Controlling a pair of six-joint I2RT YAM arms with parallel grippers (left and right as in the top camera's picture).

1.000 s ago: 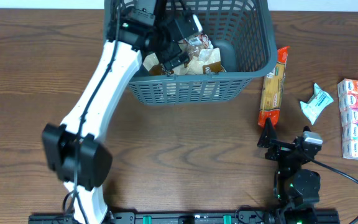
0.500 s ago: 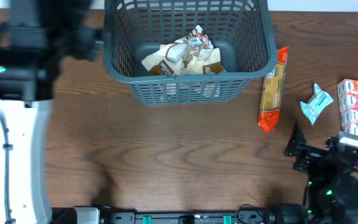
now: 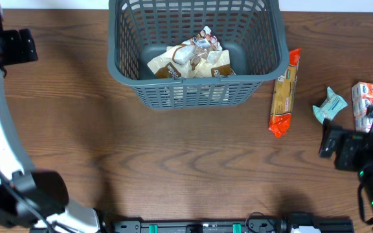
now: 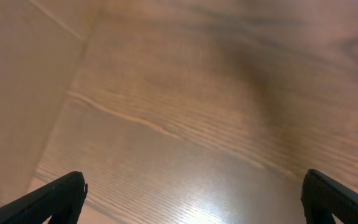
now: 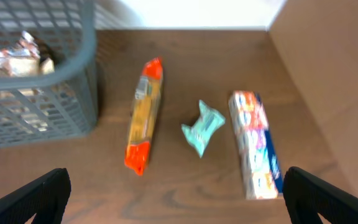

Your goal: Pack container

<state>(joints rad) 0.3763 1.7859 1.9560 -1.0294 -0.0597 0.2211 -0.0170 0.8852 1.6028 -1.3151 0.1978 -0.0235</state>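
The container [image 3: 199, 89], a dark grey lattice basket, stands at the top centre and holds brown and white packets [image 3: 193, 59]. It also shows at the left of the right wrist view [image 5: 42, 106]. To its right on the table lie a long orange packet [image 3: 284, 94] [image 5: 143, 115], a small teal packet [image 3: 329, 105] [image 5: 202, 127] and a white, pink and blue multipack [image 3: 366, 100] [image 5: 257, 146]. My left gripper [image 3: 11, 45] [image 4: 194, 199] is open and empty over bare table at the far left. My right gripper [image 3: 335, 145] [image 5: 179, 199] is open and empty, just in front of the teal packet and multipack.
The wooden table [image 3: 186, 162] runs across the view. A light board or wall [image 4: 17, 93] borders the table's left side, and another one [image 5: 334, 74] borders its right side. A black rail [image 3: 199, 226] lies along the front edge.
My left arm has come out of the basket and swung to the far left. My right arm has moved right and up towards the teal packet and multipack.
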